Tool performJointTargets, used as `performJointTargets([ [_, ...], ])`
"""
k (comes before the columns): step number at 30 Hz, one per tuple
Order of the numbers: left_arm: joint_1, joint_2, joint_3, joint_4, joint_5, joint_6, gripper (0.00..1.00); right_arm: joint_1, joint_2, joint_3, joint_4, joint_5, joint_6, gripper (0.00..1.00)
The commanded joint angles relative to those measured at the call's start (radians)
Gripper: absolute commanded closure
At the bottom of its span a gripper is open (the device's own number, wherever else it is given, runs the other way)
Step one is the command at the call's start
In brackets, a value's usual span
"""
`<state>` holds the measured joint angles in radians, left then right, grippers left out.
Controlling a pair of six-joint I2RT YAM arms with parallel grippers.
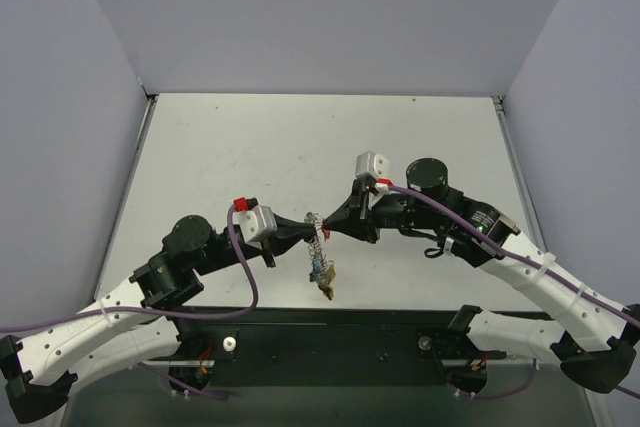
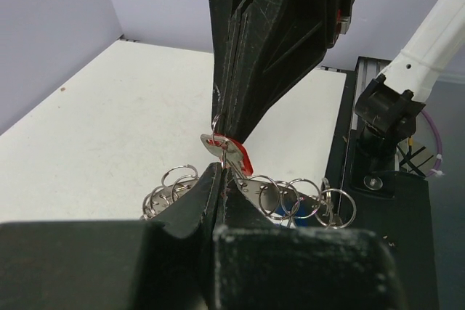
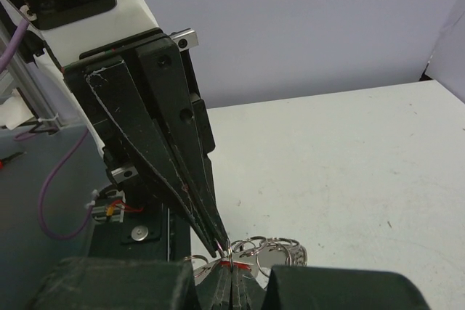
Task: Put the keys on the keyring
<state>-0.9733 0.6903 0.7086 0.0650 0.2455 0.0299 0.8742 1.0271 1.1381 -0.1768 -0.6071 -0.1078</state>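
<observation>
top external | pale table (image 1: 250, 147), walls (image 1: 330, 7) | left hand (image 1: 307, 229) grips keyring (image 1: 317, 249) | right hand (image 1: 331, 230) grips key (image 2: 238, 159)

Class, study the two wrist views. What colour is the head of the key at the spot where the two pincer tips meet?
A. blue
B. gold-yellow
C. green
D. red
D: the red key sits right at the meeting tips of the shut left pincer and the shut right pincer. A blue key shows only lower down, among the loops of the keyring.
</observation>
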Motion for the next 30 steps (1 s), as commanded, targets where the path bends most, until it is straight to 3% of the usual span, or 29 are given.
performJointTargets([
  [1,-0.001,-0.012,0.022,0.127,0.029,-0.004,1.00,0.006,-0.004,0.032,0.022,-0.028,-0.020,1.00],
  [30,-0.002,-0.009,0.042,0.156,-0.011,-0.024,1.00,0.006,-0.055,-0.037,0.008,0.004,-0.021,1.00],
])
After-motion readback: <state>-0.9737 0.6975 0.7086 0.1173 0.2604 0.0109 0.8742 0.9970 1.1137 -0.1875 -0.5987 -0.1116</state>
